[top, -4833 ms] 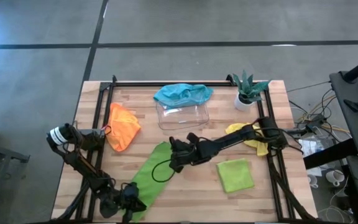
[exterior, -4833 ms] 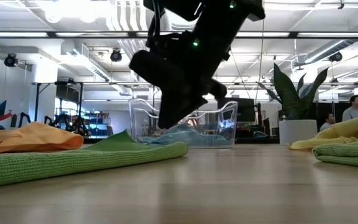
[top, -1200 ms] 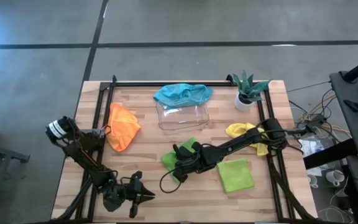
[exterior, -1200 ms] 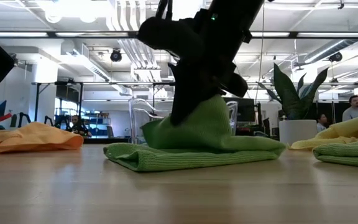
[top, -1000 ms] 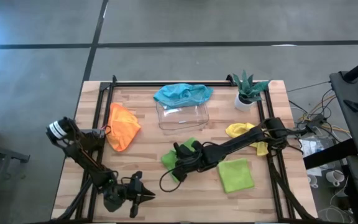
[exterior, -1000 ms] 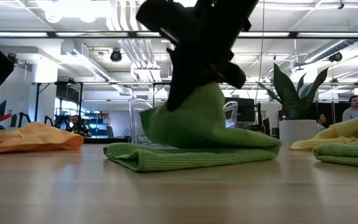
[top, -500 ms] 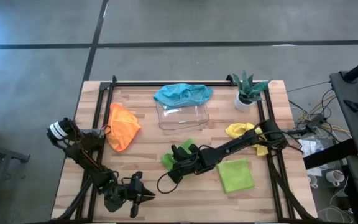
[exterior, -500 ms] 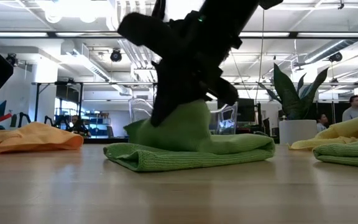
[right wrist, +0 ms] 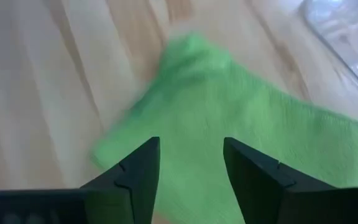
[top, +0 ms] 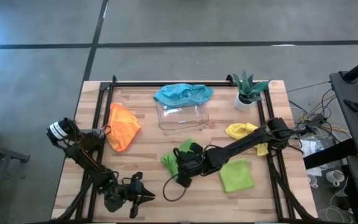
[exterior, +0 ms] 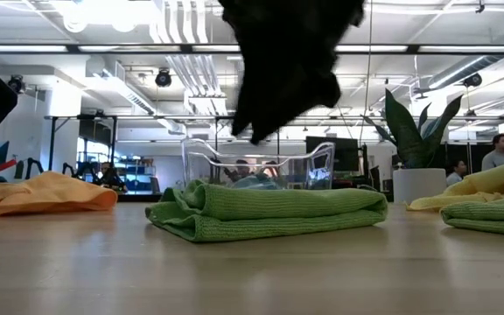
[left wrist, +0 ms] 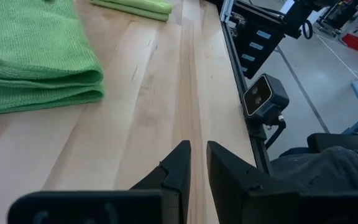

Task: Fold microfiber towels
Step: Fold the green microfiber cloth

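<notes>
Since half a second ago the right gripper (top: 185, 167) has let go of the lime green towel (top: 174, 157) and risen off it — its fingers (right wrist: 138, 171) now stand wide apart with nothing between them, hanging just above the cloth. In the low view this towel (exterior: 265, 213) lies flat on the desk (exterior: 252, 271) as a folded bundle of several layers, its long axis running left to right across that picture, with loose layered corners at its left end. In the high view it shows only partly beside the gripper, near the middle of the desk (top: 142, 143), in front of the clear plastic tray (top: 182, 115).

A second lime green towel (top: 236, 175) lies folded flat as a near square just to the right, apart from the first. An orange towel (top: 123, 126) is crumpled near the left edge, a teal blue towel (top: 183, 94) is draped over the far rim of the tray, and a yellow towel (top: 244, 132) lies partly under the right arm, near the potted plant (top: 248, 89).

The left gripper (top: 135, 194) waits low at the front left corner of the desk — its fingers (left wrist: 178, 168) are narrow, almost together, and hold nothing.
</notes>
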